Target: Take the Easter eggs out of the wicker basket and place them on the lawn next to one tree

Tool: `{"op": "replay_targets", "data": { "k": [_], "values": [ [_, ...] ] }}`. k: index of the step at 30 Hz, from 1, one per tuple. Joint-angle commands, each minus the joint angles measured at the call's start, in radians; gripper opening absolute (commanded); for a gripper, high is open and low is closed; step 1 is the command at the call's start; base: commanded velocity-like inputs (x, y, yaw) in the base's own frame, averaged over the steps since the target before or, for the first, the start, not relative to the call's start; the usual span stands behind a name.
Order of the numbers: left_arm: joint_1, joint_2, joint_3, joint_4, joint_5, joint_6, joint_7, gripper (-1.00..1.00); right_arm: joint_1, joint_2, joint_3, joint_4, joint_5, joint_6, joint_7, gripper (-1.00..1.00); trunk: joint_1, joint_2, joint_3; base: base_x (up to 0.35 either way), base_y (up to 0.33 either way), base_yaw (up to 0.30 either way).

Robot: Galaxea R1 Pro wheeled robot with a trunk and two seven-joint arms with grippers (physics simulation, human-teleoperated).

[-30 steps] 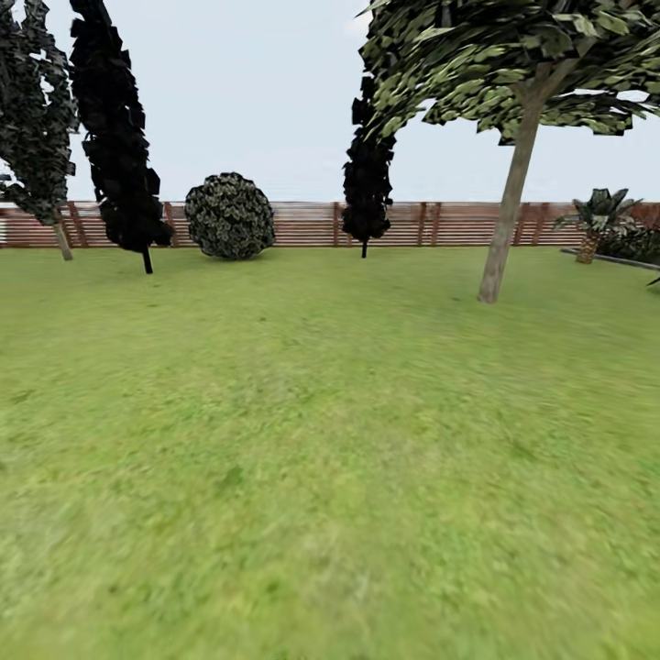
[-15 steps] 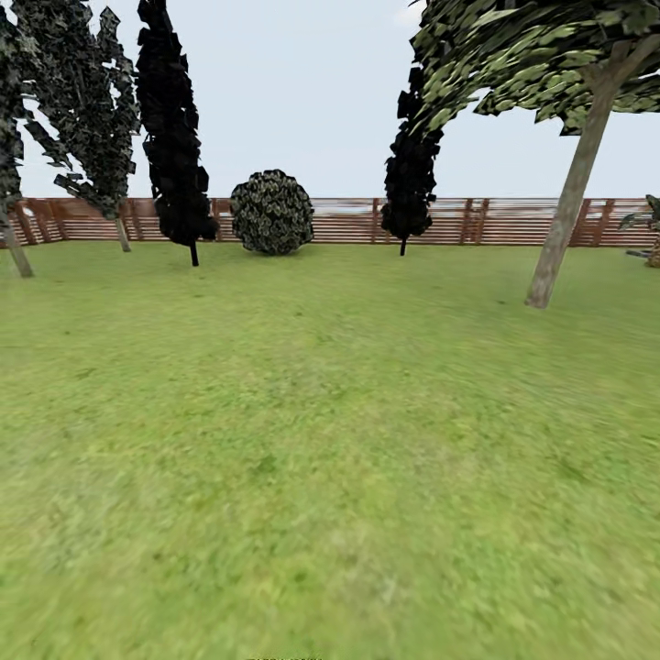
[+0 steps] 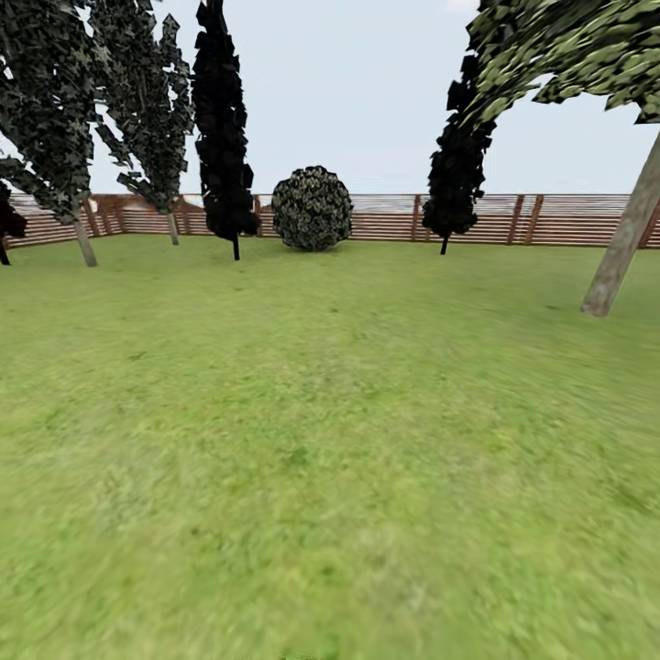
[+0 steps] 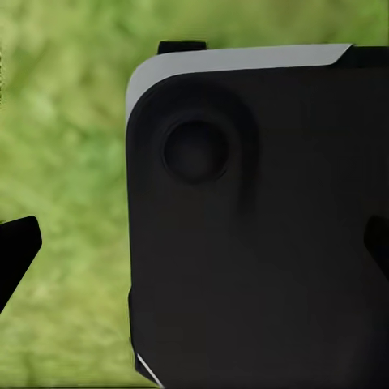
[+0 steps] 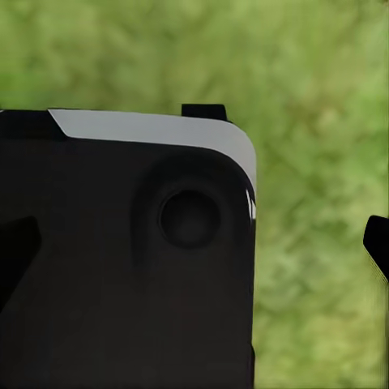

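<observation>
Stretching to the fence, the lawn carries a pale-trunked tree at its right edge; neither claw's state can be told.

Blurred green lawn behind a black, grey-edged panel, perhaps the robot's base.

Garden layout, forward view from the head camera.
The lawn runs from the foreground back to the fence, which spans the rear. The tree stands at far right, ahead of the fence. A round bush sits centre rear, against the fence, between two narrow trees. Two further trees stand at left rear.
</observation>
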Motion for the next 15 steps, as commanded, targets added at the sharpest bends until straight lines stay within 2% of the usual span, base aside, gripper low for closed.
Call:
{"op": "replay_targets", "data": {
  "k": [1, 15],
  "values": [
    [-0.001, 0.0, 0.0, 0.0, 0.001, 0.001, 0.001, 1.0, 0.0, 0.0, 0.001, 0.001, 0.0, -0.003, 0.0, 1.0, 0.0, 0.0, -0.002, 0.0, 0.0, 0.277],
    [-0.001, 0.002, 0.0, 0.0, 0.001, 0.001, 0.001, 1.0, 0.0, 0.0, 0.001, 0.001, 0.0, -0.003, 0.0, 1.0, 0.0, 0.0, -0.012, 0.0, 0.0, 0.277]
  ]
}}
